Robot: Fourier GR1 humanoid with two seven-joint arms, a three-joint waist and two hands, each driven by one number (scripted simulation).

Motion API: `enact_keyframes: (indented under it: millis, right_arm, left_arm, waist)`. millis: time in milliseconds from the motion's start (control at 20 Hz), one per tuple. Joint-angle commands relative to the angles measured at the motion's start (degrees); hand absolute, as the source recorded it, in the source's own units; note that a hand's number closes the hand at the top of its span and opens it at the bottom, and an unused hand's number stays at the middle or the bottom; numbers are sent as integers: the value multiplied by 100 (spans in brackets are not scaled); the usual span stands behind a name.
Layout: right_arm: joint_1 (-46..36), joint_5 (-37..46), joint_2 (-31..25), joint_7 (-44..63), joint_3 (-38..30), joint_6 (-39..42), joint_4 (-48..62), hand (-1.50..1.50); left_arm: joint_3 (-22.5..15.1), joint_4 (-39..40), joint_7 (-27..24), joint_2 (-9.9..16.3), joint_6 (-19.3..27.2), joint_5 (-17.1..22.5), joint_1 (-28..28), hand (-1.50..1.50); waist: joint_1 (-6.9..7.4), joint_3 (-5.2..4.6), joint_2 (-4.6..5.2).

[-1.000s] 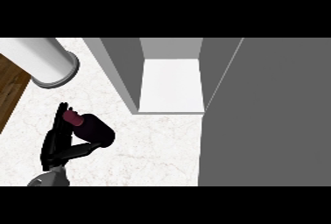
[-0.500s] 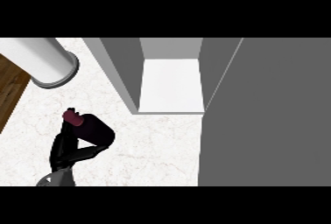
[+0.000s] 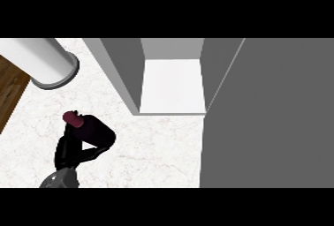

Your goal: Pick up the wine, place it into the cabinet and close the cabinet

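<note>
The wine bottle (image 3: 93,131) is dark with a maroon top (image 3: 72,117); it shows at the lower left, standing upright on the white marble counter (image 3: 157,150). My left hand (image 3: 67,152) is open around it, with a gap between hand and bottle, and the bottle hides some of the fingers. The cabinet (image 3: 171,86) stands open up and to the right of the bottle, showing a bare white shelf between grey side walls. Its grey door (image 3: 267,114) is swung open and fills the right side of the view. My right hand does not show.
A large white cylinder (image 3: 40,61) stands at the upper left on the counter. Beyond the counter's left edge is brown wood (image 3: 9,92). Bare marble lies between the bottle and the cabinet's front edge.
The left hand has shifted very slightly to the right and down in the view. The cabinet and its door have not moved.
</note>
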Motion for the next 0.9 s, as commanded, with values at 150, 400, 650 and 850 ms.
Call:
enact_keyframes:
  millis: [150, 400, 650, 850]
  right_arm:
    - [233, 224, 160, 150, 314, -78, -410, -150]
    - [552, -255, 49, -126, -120, 176, -443, -150]
    - [52, -447, -191, -3, -447, 228, -75, -150]
    - [-283, 235, 135, 402, 255, -261, -255, -150]
  left_arm:
    - [-57, 595, -516, -131, -206, 69, -144, -150]
    - [-46, 859, -630, -47, -333, 140, -328, 150]
    - [-3, 1712, -1013, 94, -594, 59, -648, 150]
    - [-39, 1840, -1143, 218, -748, 17, -755, 150]
  waist:
    - [6, 1, -7]
    - [-1, 3, -8]
    - [-21, -1, 5]
    - [-12, -4, 7]
